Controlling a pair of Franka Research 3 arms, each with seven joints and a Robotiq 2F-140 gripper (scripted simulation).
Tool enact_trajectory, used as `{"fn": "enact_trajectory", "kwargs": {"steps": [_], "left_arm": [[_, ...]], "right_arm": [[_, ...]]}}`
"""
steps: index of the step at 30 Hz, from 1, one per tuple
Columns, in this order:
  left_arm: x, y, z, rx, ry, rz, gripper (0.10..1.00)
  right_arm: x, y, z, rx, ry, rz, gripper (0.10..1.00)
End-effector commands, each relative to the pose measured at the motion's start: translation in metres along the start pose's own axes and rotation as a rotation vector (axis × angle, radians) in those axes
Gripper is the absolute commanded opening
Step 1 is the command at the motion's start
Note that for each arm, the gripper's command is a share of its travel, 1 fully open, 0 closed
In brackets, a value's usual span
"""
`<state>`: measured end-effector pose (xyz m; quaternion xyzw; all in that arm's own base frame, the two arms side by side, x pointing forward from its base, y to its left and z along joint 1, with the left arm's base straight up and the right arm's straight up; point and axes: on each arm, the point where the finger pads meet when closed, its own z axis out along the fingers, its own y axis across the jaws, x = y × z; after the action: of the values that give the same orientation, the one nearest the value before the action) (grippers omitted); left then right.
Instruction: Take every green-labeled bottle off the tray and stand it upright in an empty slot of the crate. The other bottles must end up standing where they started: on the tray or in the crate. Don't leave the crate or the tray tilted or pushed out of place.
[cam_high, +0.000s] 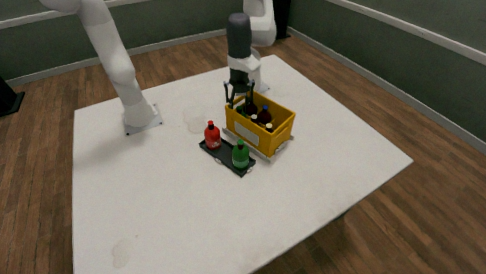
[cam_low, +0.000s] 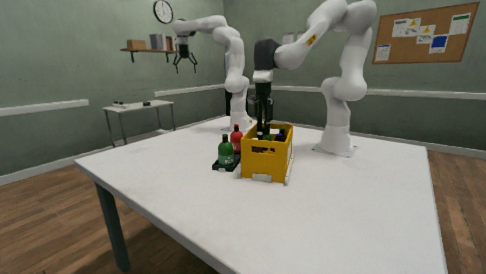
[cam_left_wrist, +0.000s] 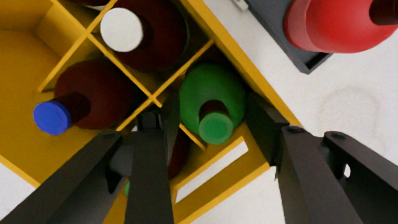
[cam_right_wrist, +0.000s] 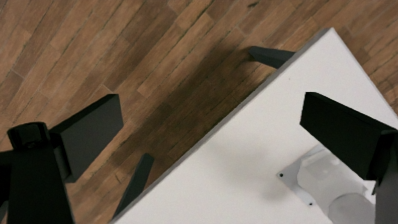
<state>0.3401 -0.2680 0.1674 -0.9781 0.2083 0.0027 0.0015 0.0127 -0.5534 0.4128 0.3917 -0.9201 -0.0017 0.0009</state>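
Left claw (cam_high: 239, 107) (cam_low: 263, 131) (cam_left_wrist: 214, 110) is partly spread, straddling a crated green bottle (cam_high: 240, 109) (cam_low: 267, 136) (cam_left_wrist: 207, 92) without pinching it; the right claw (cam_low: 186, 71) (cam_right_wrist: 211, 109) is spread wide, well away from the crate.

On the white surface (cam_high: 150, 200) (cam_low: 175, 195) (cam_left_wrist: 345, 75) (cam_right_wrist: 240, 160) sits the yellow crate (cam_high: 272, 145) (cam_low: 265, 162) (cam_left_wrist: 227, 40), with the dark tray (cam_high: 222, 154) (cam_low: 216, 166) (cam_left_wrist: 280, 32) just beside it. The tray bears the red bottle (cam_high: 212, 138) (cam_low: 236, 144) (cam_left_wrist: 335, 25) and the tray's green bottle (cam_high: 240, 156) (cam_low: 225, 152), still to be crated.

The step looks like withdrawing from the corner slot: I'd rise straight up, without twisting, so the fingers don't snag dividers, wall or bottle. Then grip the tray's green bottle squarely, lifting clear of the rim.

Pale marks on both tray bottles suggest print, but no brand or word is readable.
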Motion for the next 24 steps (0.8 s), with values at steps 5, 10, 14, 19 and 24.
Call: {"fn": "enact_trajectory", "kwargs": {"steps": [5, 10, 14, 19, 24], "left_arm": [[0.002, 0.002, -0.006, -0.002, 0.006, 0.002, 0.442], [0.002, 0.002, -0.009, -0.002, 0.006, 0.002, 0.442], [0.002, 0.002, -0.016, -0.002, 0.006, 0.002, 0.442], [0.001, 0.002, -0.028, -0.002, 0.006, 0.002, 0.442], [0.001, 0.002, -0.041, -0.002, 0.006, 0.002, 0.442]], "right_arm": [[0.001, -0.001, 0.0, 0.004, 0.0, -0.004, 1.0], [0.001, -0.001, 0.0, 0.004, 0.0, -0.004, 1.0], [0.001, -0.001, 0.0, 0.004, 0.0, -0.004, 1.0], [0.001, -0.001, 0.0, 0.004, 0.0, -0.004, 1.0], [0.001, -0.001, 0.0, 0.004, 0.0, -0.004, 1.0]]}}
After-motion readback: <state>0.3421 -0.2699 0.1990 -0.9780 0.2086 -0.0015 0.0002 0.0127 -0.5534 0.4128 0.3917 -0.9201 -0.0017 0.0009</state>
